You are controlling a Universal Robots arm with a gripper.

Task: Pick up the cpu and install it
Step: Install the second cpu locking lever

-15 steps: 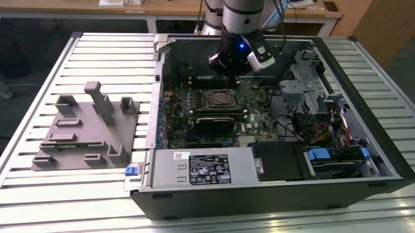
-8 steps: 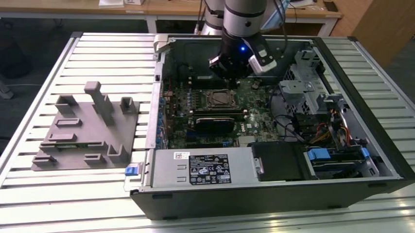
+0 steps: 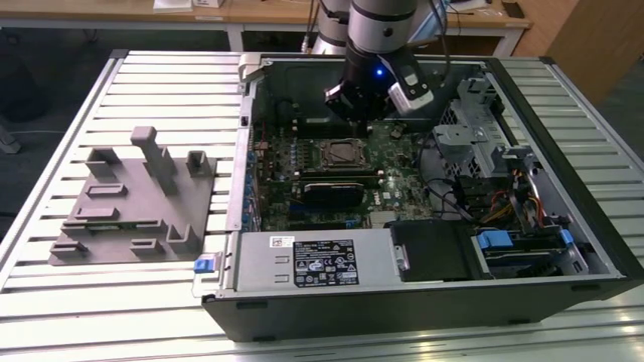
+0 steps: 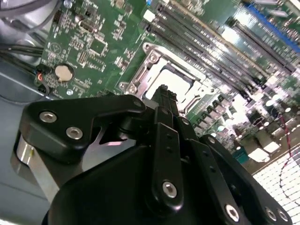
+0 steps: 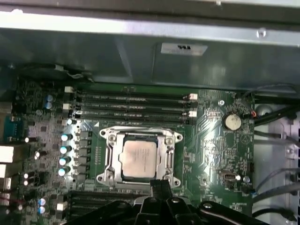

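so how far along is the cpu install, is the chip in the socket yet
Done, by the look of it: the cpu lies flat inside the socket frame on the motherboard, as the first wrist view shows. In hand: nothing visibly held; the gripper hovers just beside the socket. Left: whether the chip is fully seated or the frame is latched cannot be told.

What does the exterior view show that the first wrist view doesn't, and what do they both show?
Exterior view alone: the grey fixture plate on the slatted table, the whole computer case and the power supply with its white label. First wrist view alone: the coin cell battery, the row of capacitors beside the socket and the pincer tip at the socket's edge. Both: the motherboard and the cpu lying in its socket frame.
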